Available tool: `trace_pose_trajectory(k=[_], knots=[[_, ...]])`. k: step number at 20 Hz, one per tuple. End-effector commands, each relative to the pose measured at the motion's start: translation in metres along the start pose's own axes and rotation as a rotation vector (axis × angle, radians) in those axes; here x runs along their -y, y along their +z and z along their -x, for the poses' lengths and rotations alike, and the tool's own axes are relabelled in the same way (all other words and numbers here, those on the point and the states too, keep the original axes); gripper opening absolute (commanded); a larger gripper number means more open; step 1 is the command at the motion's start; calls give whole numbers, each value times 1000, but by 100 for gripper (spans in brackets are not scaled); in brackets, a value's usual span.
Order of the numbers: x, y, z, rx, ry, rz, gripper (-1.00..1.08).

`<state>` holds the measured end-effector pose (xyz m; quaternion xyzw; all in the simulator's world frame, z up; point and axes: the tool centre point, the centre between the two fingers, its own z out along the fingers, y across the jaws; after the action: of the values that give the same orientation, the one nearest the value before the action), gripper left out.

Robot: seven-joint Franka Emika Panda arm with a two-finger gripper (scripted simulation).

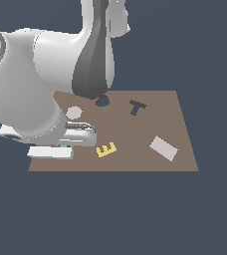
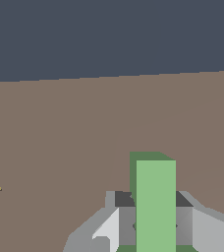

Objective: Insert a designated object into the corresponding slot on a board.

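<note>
Green T block sits clamped between your jaws, low over the board; next, carry it to the T-shaped slot and line it up.

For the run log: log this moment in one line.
end effector: shut on green T block | T slot: empty | board: yellow E seated in its slot

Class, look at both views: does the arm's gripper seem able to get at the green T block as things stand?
Probably yes: in the wrist view the green T block already sits between the gripper fingers, just above the board, nothing between them. It is clamped.
</note>
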<state>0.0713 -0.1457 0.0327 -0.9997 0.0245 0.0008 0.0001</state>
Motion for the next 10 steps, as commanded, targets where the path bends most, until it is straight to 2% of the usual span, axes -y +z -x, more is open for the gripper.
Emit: trace_pose_trajectory(k=[1, 10], knots=[[4, 0, 4, 0, 7, 0, -100], [32, -1, 32, 0, 61, 0, -100]])
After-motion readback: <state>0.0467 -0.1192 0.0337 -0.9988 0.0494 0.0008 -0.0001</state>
